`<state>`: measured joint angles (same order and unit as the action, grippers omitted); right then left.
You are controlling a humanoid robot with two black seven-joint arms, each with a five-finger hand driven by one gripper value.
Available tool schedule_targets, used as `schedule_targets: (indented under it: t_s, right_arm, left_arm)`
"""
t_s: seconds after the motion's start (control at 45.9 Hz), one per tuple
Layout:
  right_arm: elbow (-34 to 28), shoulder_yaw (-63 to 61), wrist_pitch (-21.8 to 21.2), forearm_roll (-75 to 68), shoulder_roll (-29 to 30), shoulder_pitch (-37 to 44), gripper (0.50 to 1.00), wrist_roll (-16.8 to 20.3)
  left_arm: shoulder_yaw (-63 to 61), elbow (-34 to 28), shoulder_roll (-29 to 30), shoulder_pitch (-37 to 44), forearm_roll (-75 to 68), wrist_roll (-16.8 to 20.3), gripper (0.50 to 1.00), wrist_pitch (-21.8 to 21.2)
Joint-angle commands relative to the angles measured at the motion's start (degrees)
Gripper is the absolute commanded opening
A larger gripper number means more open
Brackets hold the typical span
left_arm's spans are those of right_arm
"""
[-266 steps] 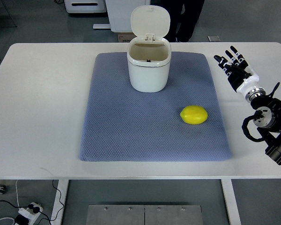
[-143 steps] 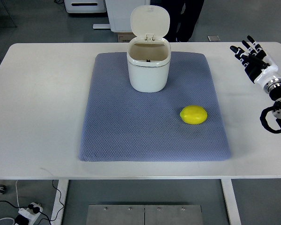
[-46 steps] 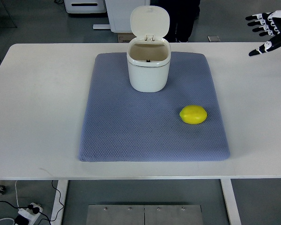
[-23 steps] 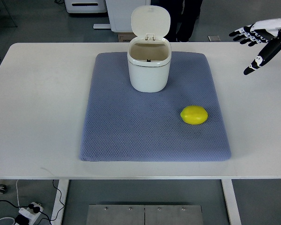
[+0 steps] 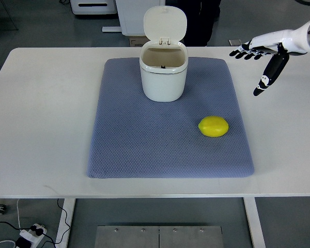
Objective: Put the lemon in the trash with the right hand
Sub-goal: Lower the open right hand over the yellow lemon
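Observation:
A yellow lemon (image 5: 213, 126) lies on the right part of a blue-grey mat (image 5: 144, 139). A white trash bin (image 5: 164, 71) with its lid flipped up stands at the mat's far middle, and its inside looks empty. My right hand (image 5: 259, 56) comes in from the upper right edge. Its fingers are spread and it holds nothing. It hovers above the white table, to the right of the mat's far corner, up and right of the lemon. The left arm does not show.
The white table (image 5: 46, 113) reaches well past the mat on both sides. A person's dark legs (image 5: 199, 20) stand behind the table's far edge, beyond the bin. A white cabinet (image 5: 134, 13) stands on the floor behind.
My right hand has risen from the table's right edge, swung up to the far right corner, and now has moved left and down toward the mat. The lemon and bin have not moved.

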<state>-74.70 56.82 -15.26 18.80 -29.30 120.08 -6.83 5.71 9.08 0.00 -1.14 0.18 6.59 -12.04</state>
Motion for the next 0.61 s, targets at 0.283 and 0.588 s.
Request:
schedule_targets:
  t_s: [0.283,0.588]
  right_arm:
    - [-3.0,2.3,2.2,-0.3,7.2,0.4,1.0,0.0]
    - [-3.2,2.7,6.5,-1.0,10.6,-2.7,1.0,1.7]
  left_arm:
    - [0.0,0.0,0.0,0.0,0.0,0.0,1.0,0.0]
    - [0.0,0.0,0.0,0.0,0.0,0.0,1.0,0.0]
